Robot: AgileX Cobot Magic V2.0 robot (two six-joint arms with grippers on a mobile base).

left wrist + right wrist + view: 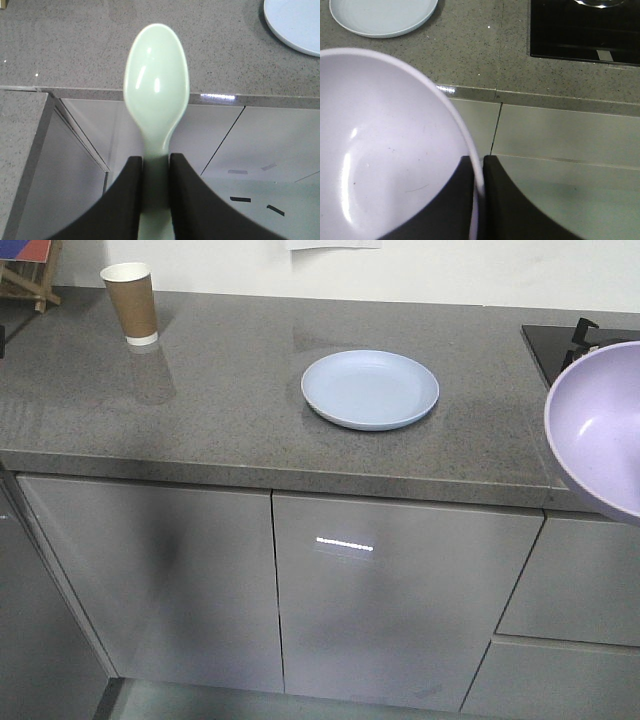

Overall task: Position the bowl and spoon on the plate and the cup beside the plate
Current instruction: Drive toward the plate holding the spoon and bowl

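Where the plate (370,390) sits: middle of the counter (200,390), bare, ahead-left of our right gripper (479,161).
Bowl (380,150): rim pinched by right gripper, off the counter edge; we judge it goes first.
Cup (132,302): upright, far left, well apart from plate.
Spoon (156,75): handle clamped in left gripper (155,165), pointing forward; plate ahead-right.

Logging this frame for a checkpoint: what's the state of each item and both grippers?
Round lavender-purple plastic bowl: in the air, empty, pinched at its rim.
Small mint-green plastic spoon: in the air, clamped by its handle.
Round pale blue plate: flat on the grey counter, empty.
Brown paper cup: upright on the counter, apart from the plate.
Left gripper: shut on the spoon.
Right gripper: shut on the bowl.
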